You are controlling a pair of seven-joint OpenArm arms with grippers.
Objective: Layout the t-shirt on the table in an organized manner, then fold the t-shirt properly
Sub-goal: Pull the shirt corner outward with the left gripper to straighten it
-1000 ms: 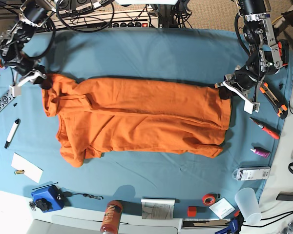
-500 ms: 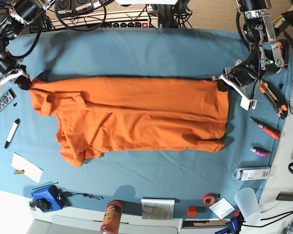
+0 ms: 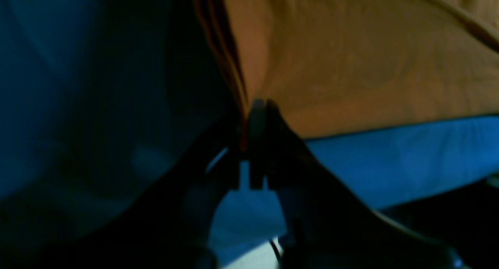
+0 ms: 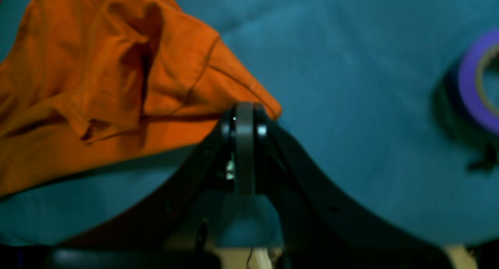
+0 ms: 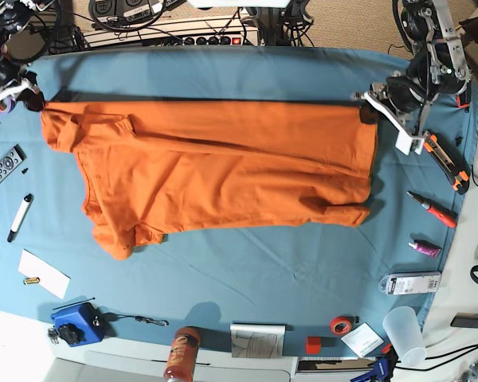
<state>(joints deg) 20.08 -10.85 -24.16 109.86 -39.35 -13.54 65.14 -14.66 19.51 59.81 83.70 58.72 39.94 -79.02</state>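
The orange t-shirt (image 5: pixel 215 167) lies spread across the teal table (image 5: pixel 247 270), its far edge pulled into a straight taut line between both grippers. On the right of the base view, my left gripper (image 5: pixel 368 111) is shut on the shirt's far corner; its wrist view shows the t-shirt (image 3: pixel 351 66) pinched in the closed left gripper (image 3: pixel 251 109). At the left edge, my right gripper (image 5: pixel 36 102) is shut on the opposite corner, and up close the right gripper (image 4: pixel 245 109) clamps a tip of the t-shirt (image 4: pixel 97 85). The near sleeve is bunched.
A purple tape roll (image 4: pixel 473 85) lies just beside the right gripper. A remote (image 5: pixel 4 167), a marker (image 5: pixel 20 216) and white paper (image 5: pixel 44 274) lie at the left. Cutter (image 5: pixel 444 161), red pen (image 5: pixel 432 208), cup (image 5: pixel 404 333) and an orange bottle (image 5: pixel 182 354) line the right and front edges.
Both grippers have moved toward the table's far edge and apart, dragging the shirt with them. Its far edge is now straight and taut, and the cloth lies flatter and wider.
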